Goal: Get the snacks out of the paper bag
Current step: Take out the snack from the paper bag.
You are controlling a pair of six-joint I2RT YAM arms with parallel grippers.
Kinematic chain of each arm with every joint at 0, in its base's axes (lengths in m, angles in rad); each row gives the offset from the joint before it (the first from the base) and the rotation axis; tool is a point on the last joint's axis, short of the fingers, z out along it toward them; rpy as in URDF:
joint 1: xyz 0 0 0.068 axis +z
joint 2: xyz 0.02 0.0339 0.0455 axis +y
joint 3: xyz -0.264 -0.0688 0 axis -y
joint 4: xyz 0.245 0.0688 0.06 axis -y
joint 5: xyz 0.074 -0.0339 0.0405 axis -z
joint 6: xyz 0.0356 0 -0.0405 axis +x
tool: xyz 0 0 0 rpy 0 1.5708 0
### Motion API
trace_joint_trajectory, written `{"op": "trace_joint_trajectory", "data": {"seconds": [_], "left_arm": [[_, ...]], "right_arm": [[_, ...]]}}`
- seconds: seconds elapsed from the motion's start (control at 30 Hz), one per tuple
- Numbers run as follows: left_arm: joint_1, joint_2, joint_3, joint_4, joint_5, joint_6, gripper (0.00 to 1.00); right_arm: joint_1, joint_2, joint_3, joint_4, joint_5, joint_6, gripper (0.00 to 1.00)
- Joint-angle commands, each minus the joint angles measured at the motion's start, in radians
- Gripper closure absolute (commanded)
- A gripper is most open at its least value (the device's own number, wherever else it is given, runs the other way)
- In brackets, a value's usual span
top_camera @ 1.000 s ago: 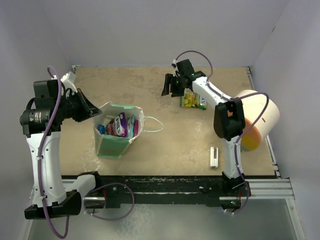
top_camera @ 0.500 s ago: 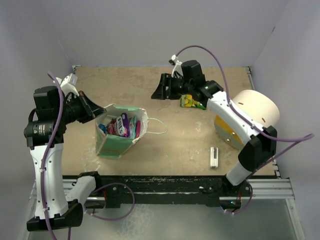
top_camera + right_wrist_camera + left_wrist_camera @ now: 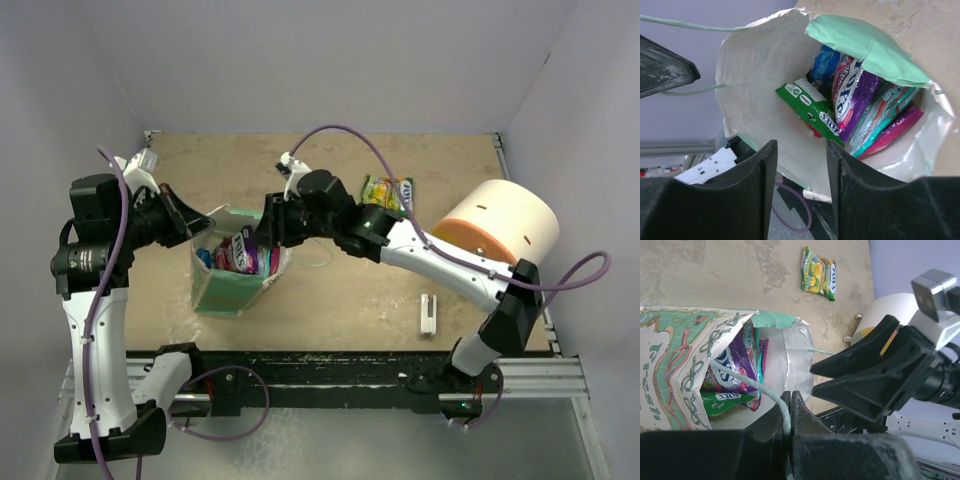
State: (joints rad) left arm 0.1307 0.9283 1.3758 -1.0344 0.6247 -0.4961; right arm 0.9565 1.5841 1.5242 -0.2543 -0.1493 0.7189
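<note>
snacks (image 3: 840, 112): several glossy candy packets stand on edge inside the bag. we see a green packet (image 3: 812, 112) with a purple packet (image 3: 856, 97) touching it, and teal and magenta ones behind. one yellow-green packet (image 3: 388, 193) lies out on the table, well apart from the bag.
paper bag (image 3: 225, 288): mint-green and printed, upright near the left arm, with its mouth open and white inside.
left claw (image 3: 791, 401): pressed together on the bag's string handle (image 3: 747, 382), pulling that side up.
right claw (image 3: 801, 145): fingers spread, hanging over the bag's mouth and above the packets. it touches none of them that we can see.
risk, bag: we judge a spread finger could catch the thin paper rim on the way down and crumple or tip the bag.
risk, grip: the packets are slick and packed close, so we might pinch two or lose one.
risk, handle: a hard pull could tear the string.
surface: a worn tan table (image 3: 350, 290), which also holds a cream cylinder (image 3: 500, 222) and a small white stick (image 3: 428, 313) on the right.
room: pale lavender walls on three sides.
</note>
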Motion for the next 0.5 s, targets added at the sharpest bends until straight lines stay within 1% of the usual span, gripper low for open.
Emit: {"op": "trace_joint_trajectory", "data": {"seconds": [0.0,0.07,0.13,0.27,0.37,0.47], "left_arm": [[0.004,-0.011,0.005,0.018,0.020,0.008,1.00],[0.003,-0.014,-0.002,0.015,0.027,0.008,1.00],[0.003,-0.015,-0.007,0.008,0.028,0.007,1.00],[0.003,-0.016,-0.007,-0.018,0.026,0.011,1.00],[0.003,-0.018,-0.007,-0.038,0.024,0.014,1.00],[0.003,-0.023,-0.005,-0.049,0.026,0.014,1.00]], "right_arm": [[0.062,0.039,0.048,0.049,0.125,0.028,0.56],[0.084,0.064,0.040,0.056,0.123,0.036,0.57],[0.108,0.090,0.052,0.050,0.156,0.036,0.56],[0.118,0.134,0.063,0.006,0.266,0.063,0.51],[0.118,0.159,0.053,0.021,0.343,0.090,0.48],[0.119,0.193,0.056,0.052,0.340,0.116,0.46]]}}
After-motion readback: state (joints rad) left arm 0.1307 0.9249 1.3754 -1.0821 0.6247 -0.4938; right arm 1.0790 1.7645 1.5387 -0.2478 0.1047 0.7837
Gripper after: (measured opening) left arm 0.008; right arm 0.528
